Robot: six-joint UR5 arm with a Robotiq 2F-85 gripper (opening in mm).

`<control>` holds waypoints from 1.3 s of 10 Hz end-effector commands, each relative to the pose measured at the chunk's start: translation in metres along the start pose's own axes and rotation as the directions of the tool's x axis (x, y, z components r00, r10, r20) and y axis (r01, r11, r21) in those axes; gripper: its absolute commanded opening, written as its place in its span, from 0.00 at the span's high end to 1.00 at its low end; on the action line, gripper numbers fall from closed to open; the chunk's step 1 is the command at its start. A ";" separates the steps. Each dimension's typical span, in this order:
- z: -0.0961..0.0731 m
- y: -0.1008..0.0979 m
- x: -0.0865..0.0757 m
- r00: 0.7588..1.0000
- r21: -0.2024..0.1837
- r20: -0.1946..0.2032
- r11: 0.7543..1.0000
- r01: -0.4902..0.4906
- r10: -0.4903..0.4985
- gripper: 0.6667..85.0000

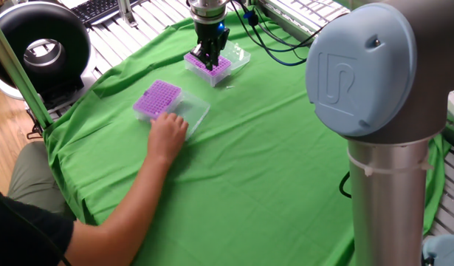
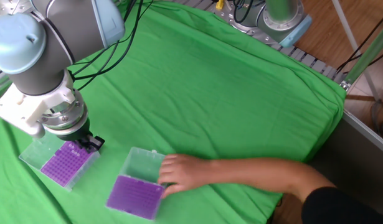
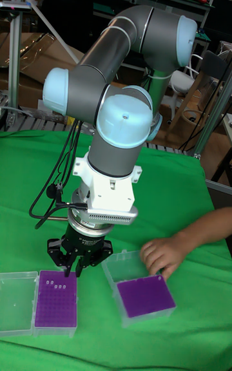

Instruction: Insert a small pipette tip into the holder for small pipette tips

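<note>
One fixed view
Gripper: points down over the far rack, at that rack's near-left part; whether the fingers are spread or pressed together cannot be told here.
Far rack: purple tip holder with its clear lid folded open behind it, close to the far edge of the green cloth.
Near rack: second purple holder, set at an angle, clear lid lying open on its right.
Person's hand: rests against the near rack's lid.
Open room: broad bare cloth to the right of both racks and toward the camera.

The other fixed view
Gripper: low over the right edge of the far rack; dark fingers partly hidden under the wrist flange.
Near rack: close to the cloth's lower edge, apart from the far rack with a strip of cloth between.
Hand: touches the lid from the right.

Tall fixed view
Gripper: fingers drawn close together and pointing down, with a small empty gap between the fingertips.
Pipette tips: a few pale tips already seated near the far end of the far rack, just below the fingertips.
Near rack: right of the gripper, not touching it.
Hand: on the lid edge, near the gripper but clear of it.
</note>
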State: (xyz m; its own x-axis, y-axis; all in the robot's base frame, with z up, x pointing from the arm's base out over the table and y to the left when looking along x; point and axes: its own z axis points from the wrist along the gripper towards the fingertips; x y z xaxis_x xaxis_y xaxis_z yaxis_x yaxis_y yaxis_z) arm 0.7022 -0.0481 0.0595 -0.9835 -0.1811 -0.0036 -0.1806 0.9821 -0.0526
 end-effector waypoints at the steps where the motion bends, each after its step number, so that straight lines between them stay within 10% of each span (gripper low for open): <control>1: -0.002 0.002 0.001 1.000 -0.011 -0.002 1.000 -0.014 0.014 0.70; 8: -0.016 0.077 0.001 0.962 -0.049 -0.074 0.962 -0.267 0.263 0.71; 13: -0.028 0.149 -0.025 0.862 -0.117 -0.106 0.854 -0.506 0.496 0.71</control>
State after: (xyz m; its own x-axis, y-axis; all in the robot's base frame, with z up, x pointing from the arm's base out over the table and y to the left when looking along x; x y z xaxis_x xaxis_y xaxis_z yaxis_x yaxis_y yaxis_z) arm 0.6945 0.0663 0.0755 -0.9749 0.2139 0.0621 0.2162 0.9758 0.0327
